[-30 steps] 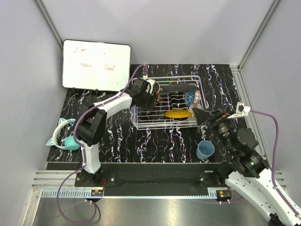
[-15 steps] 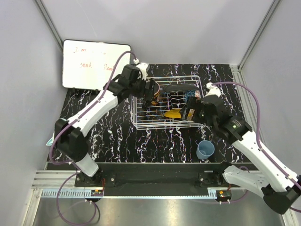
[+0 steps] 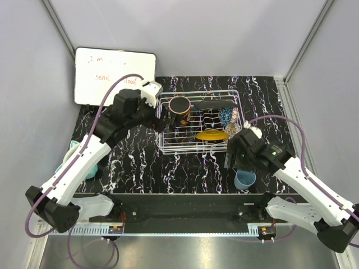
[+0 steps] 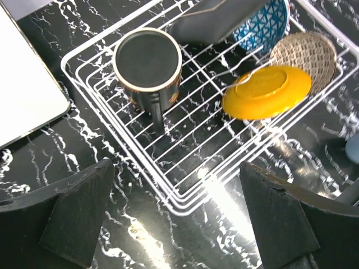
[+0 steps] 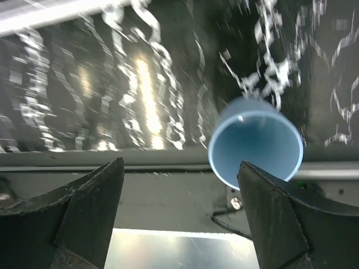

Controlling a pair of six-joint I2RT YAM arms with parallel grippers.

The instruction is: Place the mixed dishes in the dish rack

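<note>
The white wire dish rack (image 3: 168, 147) (image 4: 118, 140) stands mid-table. In it are the black mug (image 3: 179, 106) (image 4: 147, 61), the yellow plate (image 3: 211, 135) (image 4: 266, 92), the dark rectangular plate (image 3: 213, 104) (image 4: 213, 19), the blue bowl (image 3: 227, 115) (image 4: 263, 28) and the beige bowl (image 4: 305, 53). The light-blue cup (image 3: 245, 178) (image 5: 255, 140) stands upright on the table in front of the rack's right corner. My left gripper (image 3: 156, 122) (image 4: 179, 224) is open and empty, just left of the rack. My right gripper (image 3: 233, 156) (image 5: 179, 224) is open and empty, above and beside the cup.
A whiteboard (image 3: 115, 77) (image 4: 22, 95) with writing stands at the back left. Teal cat-ear headphones (image 3: 76, 159) lie at the left edge, partly hidden by my left arm. The table's front rail (image 5: 168, 190) lies just under the right gripper.
My left gripper has drawn back left from over the mug, which now stands free in the rack. My right arm has swung from the rack's right side toward the front, over the cup.
</note>
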